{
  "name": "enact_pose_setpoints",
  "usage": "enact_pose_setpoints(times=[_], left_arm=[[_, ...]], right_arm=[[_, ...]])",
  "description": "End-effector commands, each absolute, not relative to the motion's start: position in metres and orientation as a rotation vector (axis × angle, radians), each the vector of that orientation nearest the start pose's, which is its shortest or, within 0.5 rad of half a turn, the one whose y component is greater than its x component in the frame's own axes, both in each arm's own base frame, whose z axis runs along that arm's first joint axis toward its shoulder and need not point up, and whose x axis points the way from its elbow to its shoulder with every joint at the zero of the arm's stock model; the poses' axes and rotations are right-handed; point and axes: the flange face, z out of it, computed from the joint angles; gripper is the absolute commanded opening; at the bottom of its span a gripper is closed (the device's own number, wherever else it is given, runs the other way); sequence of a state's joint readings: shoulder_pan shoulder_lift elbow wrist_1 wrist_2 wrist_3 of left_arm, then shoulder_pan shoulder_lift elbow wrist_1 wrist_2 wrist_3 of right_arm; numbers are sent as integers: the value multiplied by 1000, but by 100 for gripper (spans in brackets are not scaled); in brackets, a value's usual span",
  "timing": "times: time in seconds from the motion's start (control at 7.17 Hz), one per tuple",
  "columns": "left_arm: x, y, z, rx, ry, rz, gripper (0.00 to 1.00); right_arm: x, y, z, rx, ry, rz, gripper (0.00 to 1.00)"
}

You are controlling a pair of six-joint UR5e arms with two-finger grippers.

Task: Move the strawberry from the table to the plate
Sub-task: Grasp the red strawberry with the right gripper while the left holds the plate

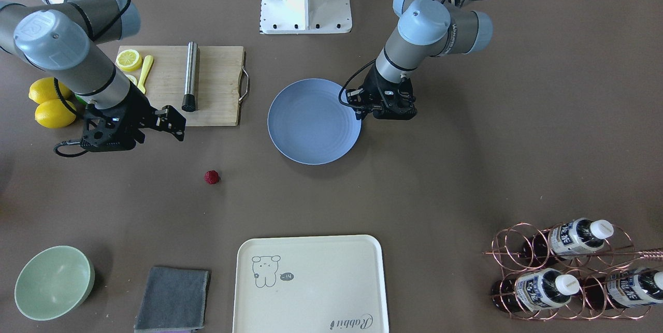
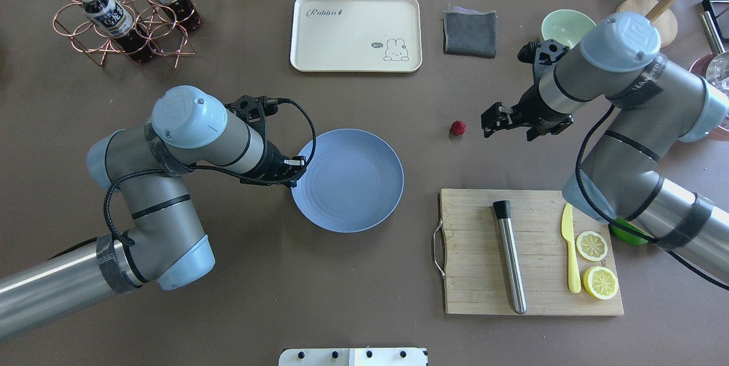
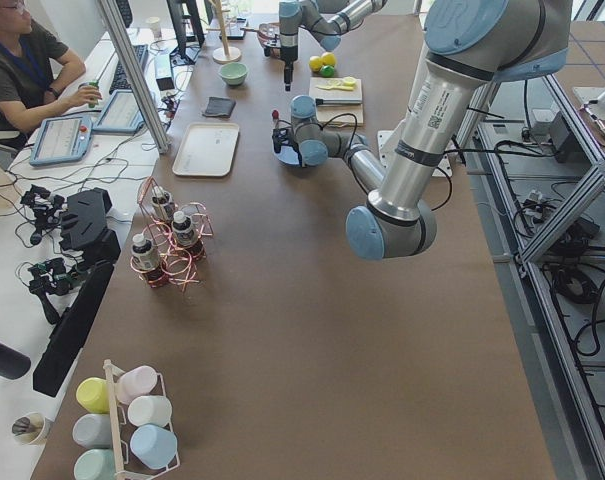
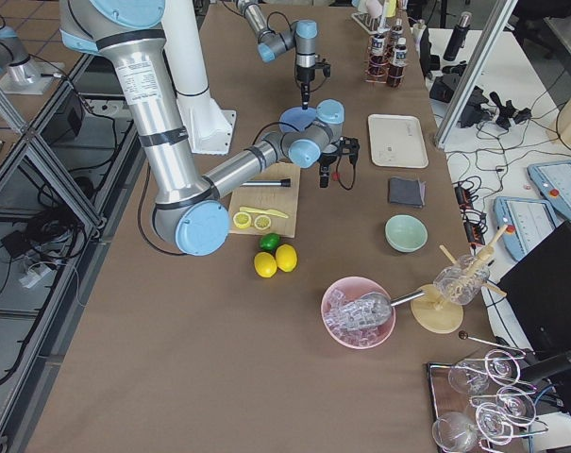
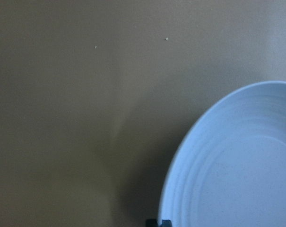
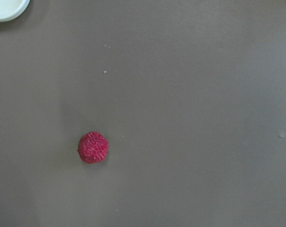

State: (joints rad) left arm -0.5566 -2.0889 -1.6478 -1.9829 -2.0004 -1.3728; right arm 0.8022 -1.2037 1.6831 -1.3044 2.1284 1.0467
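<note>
The strawberry (image 1: 211, 177) (image 2: 457, 128) (image 6: 93, 147), small, dark red and bumpy, lies alone on the brown table (image 1: 440, 177). My right gripper (image 2: 491, 119) (image 1: 173, 121) hovers just beside it, open, with nothing between its fingers. The blue-grey plate (image 1: 314, 120) (image 2: 347, 180) (image 5: 237, 165) sits mid-table with nothing on it. At the plate's rim on my left side is my left gripper (image 2: 296, 171) (image 1: 359, 107). Its dark fingertips (image 5: 158, 222) show close together at the bottom of the left wrist view, so it looks nearly shut and holds the plate's rim.
A wooden cutting board (image 2: 529, 252) carries a metal rod, a yellow knife and lemon slices. Whole lemons (image 1: 49, 102) and a lime (image 2: 626, 235) lie beside it. A cream tray (image 2: 356, 33), grey cloth (image 2: 470, 33), green bowl (image 2: 564, 25) and bottle rack (image 2: 119, 13) line the far edge.
</note>
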Motion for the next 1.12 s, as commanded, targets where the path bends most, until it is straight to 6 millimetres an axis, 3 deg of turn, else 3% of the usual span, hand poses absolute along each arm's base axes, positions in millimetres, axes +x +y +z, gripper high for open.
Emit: enact_pose_setpoints(times=[0.0,0.14,0.28,0.56,0.7,0.84,0.98], left_arm=[[517,-428,275,-1,1066,-106,56],[517,-427,273,0,1069,-105,70],[516,-427,271,2,1073,-104,77],[514,-428,269,4,1076,-107,79],[512,-429,270,5,1074,-111,79],[511,-430,269,7,1077,-111,79],[509,-431,269,10,1078,-114,79]], right_arm=[[-419,-533,362,34,-875,48,94],[-430,-539,356,42,-871,45,94],[-445,-547,356,61,-861,43,93],[-460,-550,376,93,-870,31,88],[-464,-547,375,93,-870,27,82],[-468,-544,376,95,-865,23,64],[-467,-543,371,100,-872,22,1]])
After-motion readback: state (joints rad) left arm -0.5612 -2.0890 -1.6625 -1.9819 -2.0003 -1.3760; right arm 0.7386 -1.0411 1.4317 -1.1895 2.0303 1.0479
